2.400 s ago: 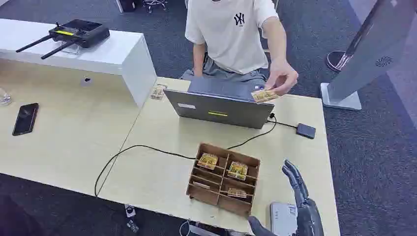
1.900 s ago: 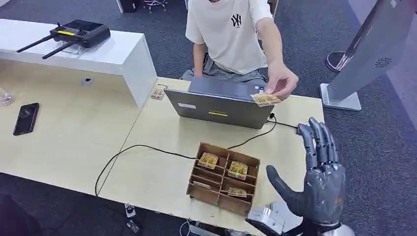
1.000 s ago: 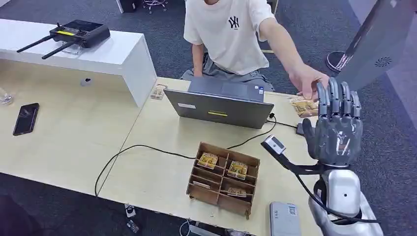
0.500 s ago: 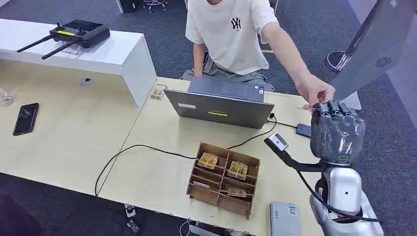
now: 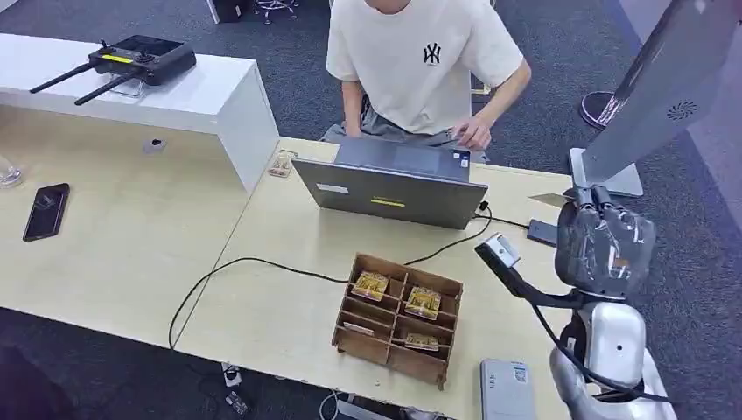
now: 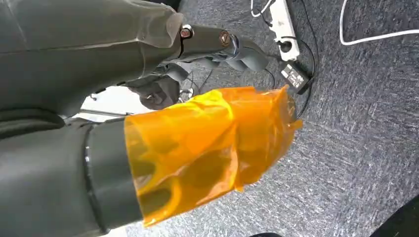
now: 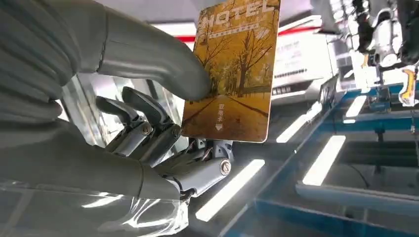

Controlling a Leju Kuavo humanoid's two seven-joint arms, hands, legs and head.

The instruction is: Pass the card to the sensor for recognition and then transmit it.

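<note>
The card [image 7: 232, 69] sits pinched between thumb and fingers of the right robot hand [image 5: 604, 241], raised just right of the laptop [image 5: 391, 188]. Held by one edge, it could slip on the way to the sensor [image 5: 544, 232]. The right wrist view shows that pinch; the head view hides it. The left robot hand [image 6: 163, 143] hangs over carpet, its grip unreadable.

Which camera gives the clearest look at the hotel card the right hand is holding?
The right wrist view: the hotel card faces the camera, its autumn-tree print and lettering readable, pinned by the thumb of the right hand. The head view shows just a thin edge-on sliver above the hand. The left wrist view gives nothing useful.
</note>
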